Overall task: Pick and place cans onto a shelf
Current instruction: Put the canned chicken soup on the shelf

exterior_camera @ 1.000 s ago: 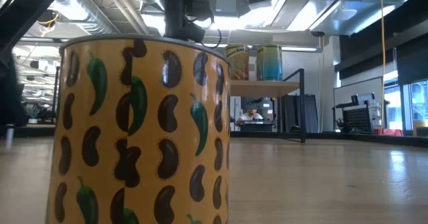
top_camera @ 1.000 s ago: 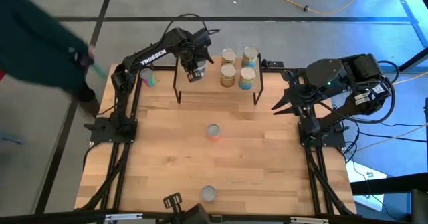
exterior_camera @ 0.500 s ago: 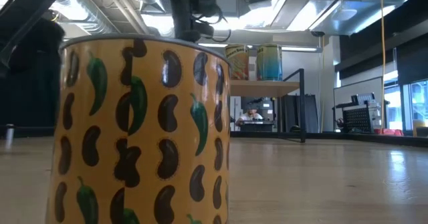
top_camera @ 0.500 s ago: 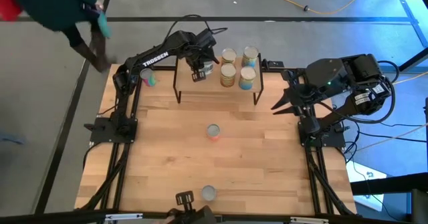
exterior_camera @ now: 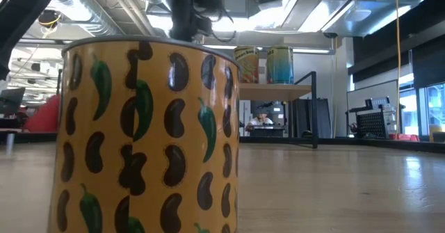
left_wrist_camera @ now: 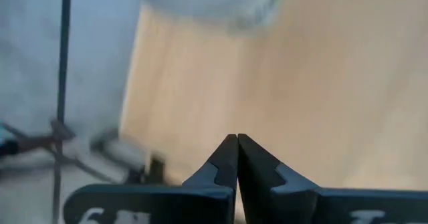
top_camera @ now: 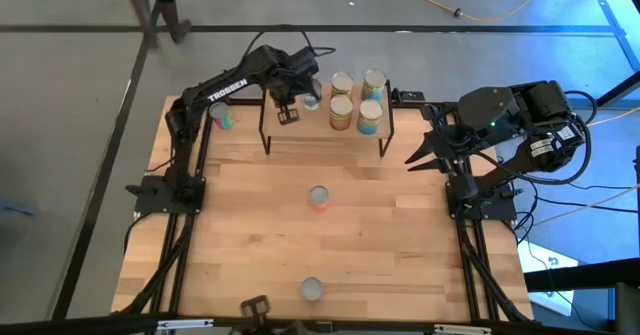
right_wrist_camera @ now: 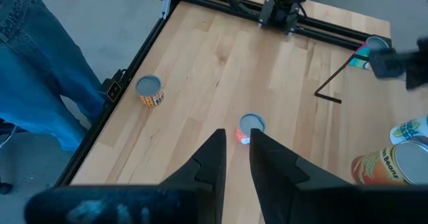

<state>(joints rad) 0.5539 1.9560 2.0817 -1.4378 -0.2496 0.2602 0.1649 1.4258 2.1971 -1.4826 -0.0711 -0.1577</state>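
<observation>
Where the shelf (top_camera: 325,115) stands at the table's (top_camera: 250,235) far edge, a light wood plank on thin black wire legs, five small cylindrical cans with silver lids sit on top. Four cluster toward its right half: two orange-labelled (top_camera: 341,113), one teal-blue (top_camera: 369,118) and one more behind (top_camera: 375,81). A fifth, pale can (top_camera: 311,97) stands just left of that cluster, and the left gripper (top_camera: 287,114) hangs over the shelf just beside it, fingers pressed fully together with nothing between them, as the left wrist view (left_wrist_camera: 237,144) shows. Left of the shelf, off its end, a teal-and-pink can (top_camera: 222,116) stands on the smooth tabletop. In front of the shelf, mid-table, sits an orange-red can (top_camera: 318,196), and well beyond it, at the near edge, a yellow can (exterior_camera: 146,135) printed with dark beans and green peppers. Right of the shelf, the right gripper (top_camera: 415,155) waits, fingers (right_wrist_camera: 267,160) slightly parted and empty.
</observation>
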